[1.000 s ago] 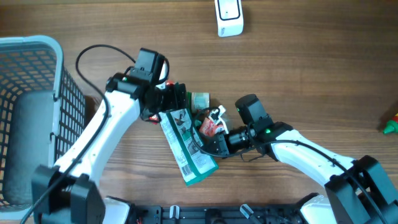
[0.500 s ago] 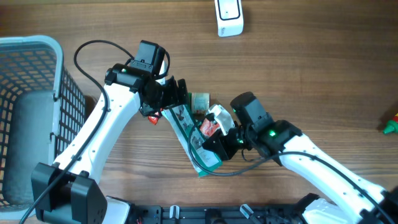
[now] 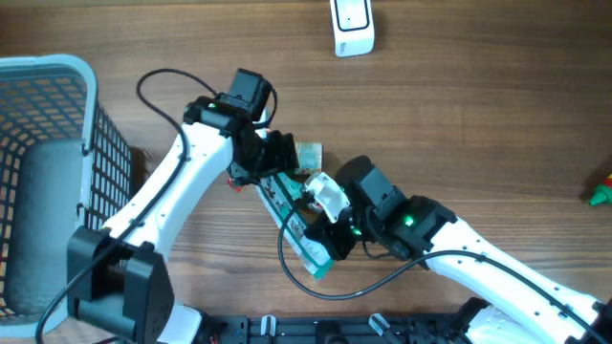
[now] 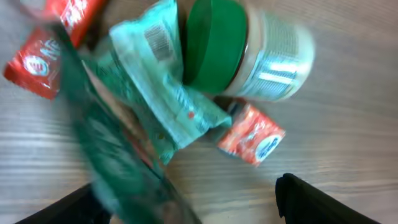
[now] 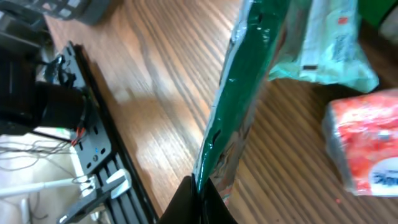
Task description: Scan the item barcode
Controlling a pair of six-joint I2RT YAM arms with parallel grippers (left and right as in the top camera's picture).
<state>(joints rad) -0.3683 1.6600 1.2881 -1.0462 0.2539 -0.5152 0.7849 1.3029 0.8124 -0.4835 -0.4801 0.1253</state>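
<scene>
The item is a flat dark-green package (image 3: 313, 262), standing on edge and tilted. My right gripper (image 3: 323, 245) is shut on its lower edge; in the right wrist view the black fingers (image 5: 200, 200) pinch the green film (image 5: 244, 93). My left gripper (image 3: 275, 161) hovers at the package's upper end, open. In the left wrist view the blurred package (image 4: 118, 168) passes between the wide-apart fingers (image 4: 311, 202), close to the left one. The white scanner (image 3: 352, 27) stands at the table's far edge, apart from both arms.
A pile lies under the left gripper: a green-lidded jar (image 4: 249, 50), a light-green pouch with a barcode (image 4: 161, 81), and red packets (image 4: 252, 134). A grey basket (image 3: 48, 172) stands at the left. A small green object (image 3: 601, 196) sits at the right edge.
The right gripper has risen and turned the green package from lying flat to standing on edge. The left gripper moved right over its upper end, jaws narrowing a little.
</scene>
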